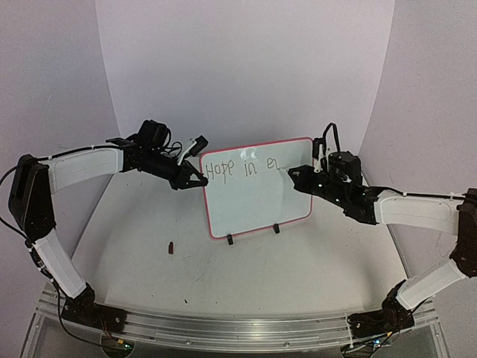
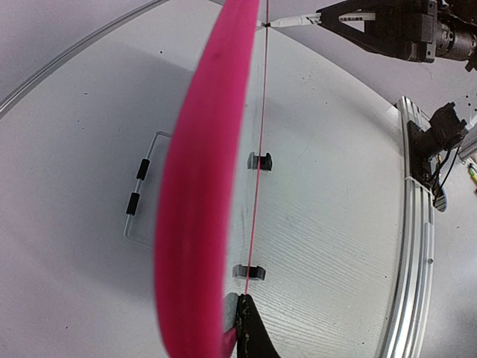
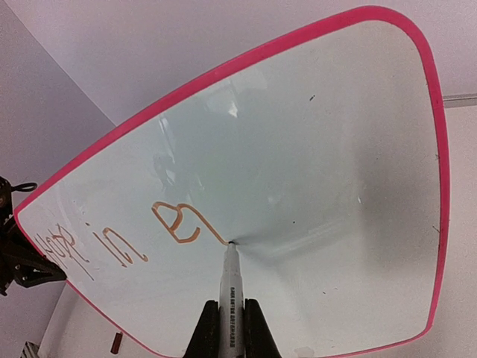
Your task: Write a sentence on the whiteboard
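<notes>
The whiteboard stands upright on two black feet in the middle of the table. The sentence along its top reads "Hope in e" with a stroke trailing off the last letter. My left gripper is shut on the board's upper left rim; the left wrist view has the pink rim edge-on, pinched at the left gripper. My right gripper is shut on a white marker. The marker's tip touches the whiteboard at the end of that stroke. The sentence shows right way up there.
A small dark red cap lies on the table in front of the board's left side. An aluminium rail runs along the near edge between the arm bases. A curved white backdrop stands behind the board.
</notes>
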Action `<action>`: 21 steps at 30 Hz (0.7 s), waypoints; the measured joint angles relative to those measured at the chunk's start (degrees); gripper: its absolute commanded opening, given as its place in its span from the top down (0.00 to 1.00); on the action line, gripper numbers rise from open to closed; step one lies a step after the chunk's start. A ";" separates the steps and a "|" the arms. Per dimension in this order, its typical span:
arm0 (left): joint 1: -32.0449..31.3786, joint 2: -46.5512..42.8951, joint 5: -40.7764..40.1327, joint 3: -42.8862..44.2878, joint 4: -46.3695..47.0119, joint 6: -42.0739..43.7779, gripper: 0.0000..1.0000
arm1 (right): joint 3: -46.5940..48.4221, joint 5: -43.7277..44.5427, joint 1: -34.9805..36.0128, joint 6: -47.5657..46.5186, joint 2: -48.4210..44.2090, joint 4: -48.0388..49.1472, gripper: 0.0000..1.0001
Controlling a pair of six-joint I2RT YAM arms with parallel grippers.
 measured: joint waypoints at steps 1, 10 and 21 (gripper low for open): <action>0.01 0.00 -0.01 0.00 -0.01 -0.02 1.00 | 0.31 0.14 0.00 -0.15 0.00 -0.33 1.00; 0.00 0.00 -0.10 0.02 -0.02 -0.21 1.00 | 3.86 1.73 0.00 -1.40 0.00 -0.94 1.00; 0.00 0.00 -0.12 0.02 -0.04 -0.20 1.00 | 4.44 1.96 0.00 -1.91 0.00 -0.96 1.00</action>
